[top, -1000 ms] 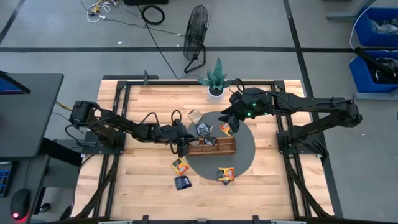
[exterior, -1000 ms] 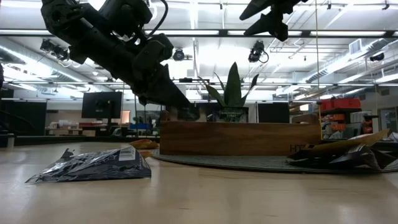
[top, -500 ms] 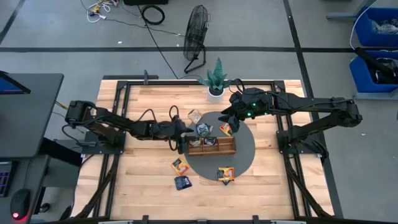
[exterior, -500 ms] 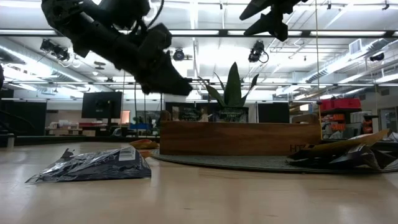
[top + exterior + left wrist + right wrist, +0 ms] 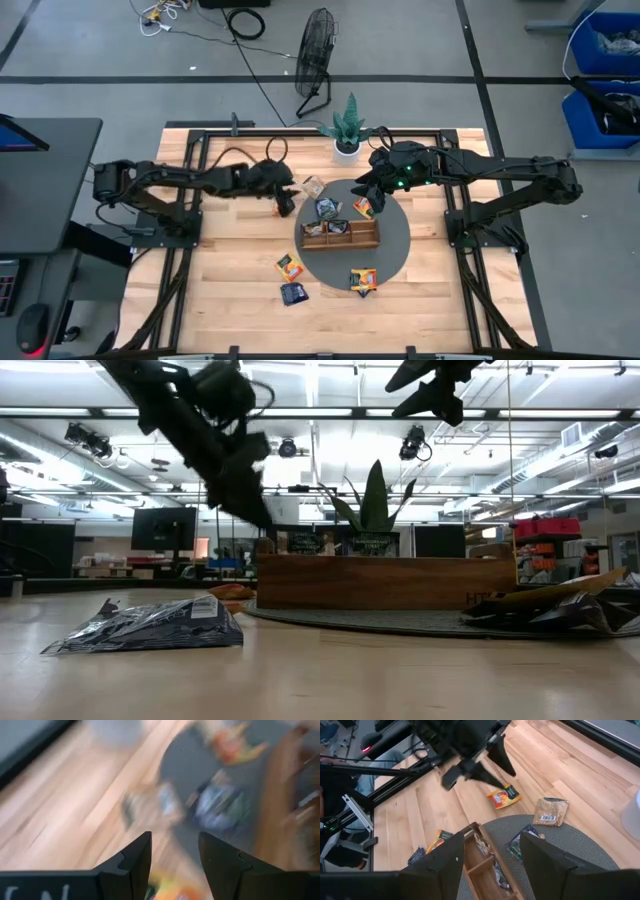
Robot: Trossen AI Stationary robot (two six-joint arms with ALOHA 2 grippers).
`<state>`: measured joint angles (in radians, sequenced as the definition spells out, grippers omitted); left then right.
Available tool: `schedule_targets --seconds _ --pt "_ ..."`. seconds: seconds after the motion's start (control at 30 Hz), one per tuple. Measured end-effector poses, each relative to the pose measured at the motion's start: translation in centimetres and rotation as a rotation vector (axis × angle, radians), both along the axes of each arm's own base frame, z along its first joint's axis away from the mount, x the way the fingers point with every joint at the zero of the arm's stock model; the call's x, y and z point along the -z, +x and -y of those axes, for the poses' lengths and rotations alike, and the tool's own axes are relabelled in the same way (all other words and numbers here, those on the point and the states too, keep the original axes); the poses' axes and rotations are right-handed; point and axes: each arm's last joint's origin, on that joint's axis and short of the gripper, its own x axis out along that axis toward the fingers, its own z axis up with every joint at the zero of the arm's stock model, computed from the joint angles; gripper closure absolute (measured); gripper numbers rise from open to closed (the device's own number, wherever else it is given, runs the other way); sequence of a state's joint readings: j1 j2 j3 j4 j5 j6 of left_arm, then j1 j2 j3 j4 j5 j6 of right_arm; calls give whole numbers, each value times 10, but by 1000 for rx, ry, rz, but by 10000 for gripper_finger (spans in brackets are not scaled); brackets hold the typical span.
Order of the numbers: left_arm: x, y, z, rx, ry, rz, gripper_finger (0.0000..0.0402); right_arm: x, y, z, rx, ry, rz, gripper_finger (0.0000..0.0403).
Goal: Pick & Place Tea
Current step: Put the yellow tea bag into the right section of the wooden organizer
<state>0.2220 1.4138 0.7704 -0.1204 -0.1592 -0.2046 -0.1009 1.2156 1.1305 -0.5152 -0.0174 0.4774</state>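
Nearest the table's front edge, ahead of the tray [image 5: 340, 240], lies a dark sachet [image 5: 294, 293]. An orange sachet [image 5: 290, 266] is just behind it, and another pair [image 5: 362, 280] sits on the front rim of the mat [image 5: 395, 250]. None of these is in the tray yet.

The tray sits mid-mat, and two of its compartments hold tea [image 5: 329, 228], at least two sachets as far as I can tell. So I judge the job under halfway done.

Behind the tray, a blue sachet [image 5: 328, 207] and an orange one [image 5: 362, 207] rest on the mat. A pale tan sachet [image 5: 314, 186] lies on the wood just off the mat's far-left edge.

My left gripper [image 5: 287, 200] hangs above the wood behind the tray's left end, with its fingers [image 5: 132, 862] parted and nothing between them. My right gripper [image 5: 368, 188] waits above the mat's far edge behind the tray, also open and empty [image 5: 490, 865]. The plant [image 5: 347, 130] stands farthest back.

The low view shows the dark sachet [image 5: 150, 628] lying crumpled rather than flat, which the overhead view does not. It shows the tray wall [image 5: 385, 582], with the tops of the sachets inside showing above it.

The right wrist view shows one more orange sachet [image 5: 504, 797] on the wood beyond the tan one [image 5: 550, 811], below my left arm. From overhead that arm covers it. The left wrist view is blurred, but I can still tell one sachet from another.
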Motion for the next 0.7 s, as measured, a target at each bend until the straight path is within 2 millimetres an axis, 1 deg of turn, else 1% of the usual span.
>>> schedule_targets --seconds 0.07,0.13,0.3,0.5,0.7 --pt "2 -6 -8 -36 -20 -79 234 0 0 0 -2 -4 0 205" --pt "4 -11 -17 -48 -41 -110 234 0 0 0 -6 -10 2 205" --pt "21 -21 -31 65 -61 -178 234 -1 1 0 -12 -20 8 205" --pt "40 -21 -35 264 -51 -250 234 -2 1 0 -12 -21 20 205" --pt "56 -19 -37 321 -79 -307 234 -3 2 0 -28 -12 36 205"
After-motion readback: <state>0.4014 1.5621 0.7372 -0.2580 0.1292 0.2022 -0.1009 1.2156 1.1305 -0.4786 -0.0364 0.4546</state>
